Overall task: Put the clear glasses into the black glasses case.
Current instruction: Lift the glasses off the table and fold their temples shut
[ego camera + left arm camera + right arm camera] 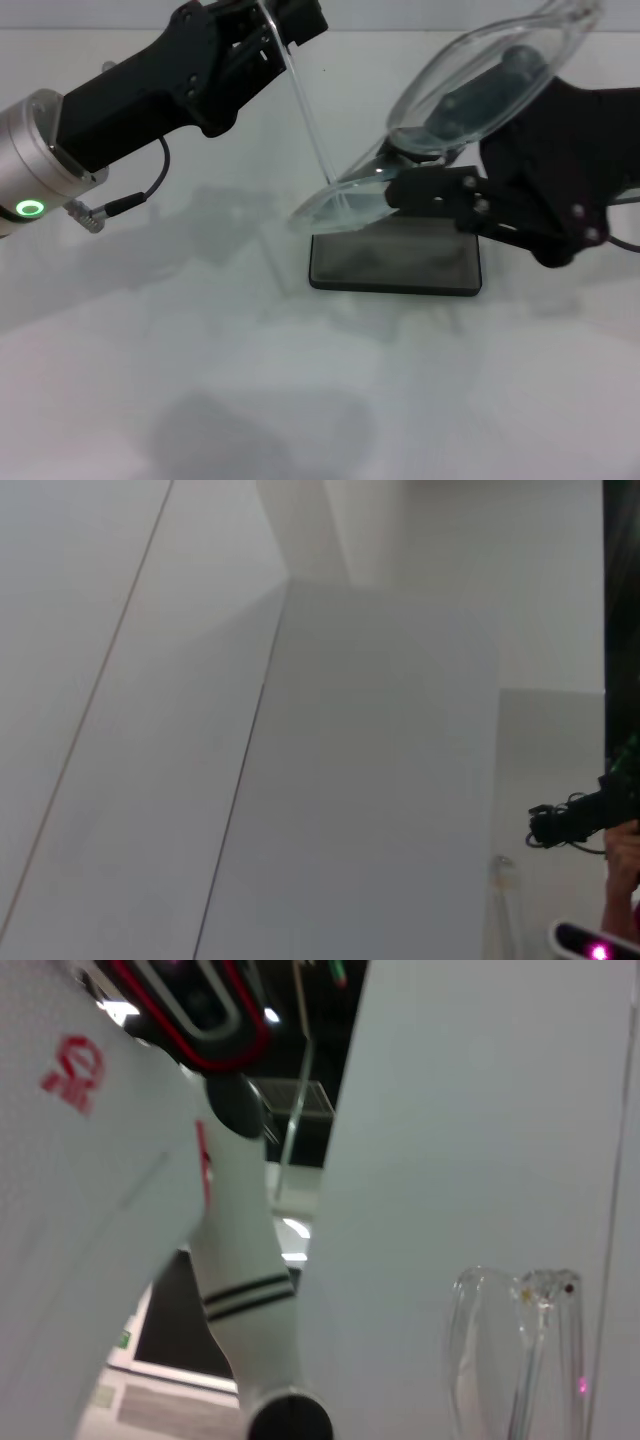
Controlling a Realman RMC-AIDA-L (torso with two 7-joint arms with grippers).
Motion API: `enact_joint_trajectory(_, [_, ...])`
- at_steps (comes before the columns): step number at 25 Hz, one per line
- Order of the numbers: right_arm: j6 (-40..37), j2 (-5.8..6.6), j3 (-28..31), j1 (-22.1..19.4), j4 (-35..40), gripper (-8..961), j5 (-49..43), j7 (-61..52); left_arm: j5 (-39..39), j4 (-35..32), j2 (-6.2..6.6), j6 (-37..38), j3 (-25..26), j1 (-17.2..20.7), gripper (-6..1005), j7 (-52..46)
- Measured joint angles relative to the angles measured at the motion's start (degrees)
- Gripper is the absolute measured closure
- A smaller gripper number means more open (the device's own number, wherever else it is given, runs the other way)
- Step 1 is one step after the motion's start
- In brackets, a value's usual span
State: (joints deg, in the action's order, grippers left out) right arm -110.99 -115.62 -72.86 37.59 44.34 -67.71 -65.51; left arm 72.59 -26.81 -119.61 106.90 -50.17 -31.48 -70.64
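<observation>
Lying nearest the robot on the white table (150,380), the black glasses case (396,262) sits open, its grey lining facing up, directly beneath the right gripper (392,188) and well apart from the left one.

Above it, the right gripper comes in from the right side and pinches the clear glasses (470,90) low on the frame, close to the bridge. One lens hangs just below its fingertips over the case's far edge; the other rises up and away behind its fingers, so the glasses are steeply tilted, not level with the case.

Farther back and across from it, the left gripper (262,40) holds the tip of one clear temple arm (305,110), which runs down from its fingers to the lower lens. Its wrist view shows mostly table and wall; the right wrist view catches part of the clear frame (520,1350).

My judgement is that both arms gripping one thin plastic frame is the hazard: any uneven motion could twist or snap the temple at its hinge. Released at this tilt, the glasses could also catch on the case's rim and slide onto the table.
</observation>
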Motion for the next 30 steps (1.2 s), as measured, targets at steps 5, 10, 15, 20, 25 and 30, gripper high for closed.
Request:
enact_joint_trajectory(5, [2.83, -0.22, -0.12, 0.27, -0.42, 845, -2.04, 0.08, -0.17, -0.15, 0.0, 1.07, -0.18, -0.45, 826, -0.02])
enact_joint_trajectory(10, [4.72, -0.17, -0.45, 0.36, -0.73, 845, -2.54, 0.1, -0.18, -0.21, 0.06, 2.53, -0.19, -0.95, 826, -0.03])
enact_joint_trajectory(15, [6.73, -0.15, -0.65, 0.44, -0.75, 845, -3.1, 0.12, 0.14, -0.27, 0.08, 3.54, -0.68, -1.34, 826, 0.06])
enact_joint_trajectory(20, [7.19, -0.2, -0.73, 0.51, -0.75, 845, -3.16, 0.13, -0.07, -0.27, 0.15, 3.85, -1.26, -1.23, 826, 0.53])
enact_joint_trajectory(25, [6.78, -0.22, -0.79, 0.55, -0.76, 845, -3.16, 0.07, -1.24, -0.27, 0.4, 3.55, -0.83, -0.81, 825, 1.11])
enact_joint_trajectory(30, [6.86, -0.25, -1.41, 0.42, -0.75, 846, -3.16, 0.03, -1.5, -0.28, 0.62, 3.55, -0.74, -0.88, 825, 0.94])
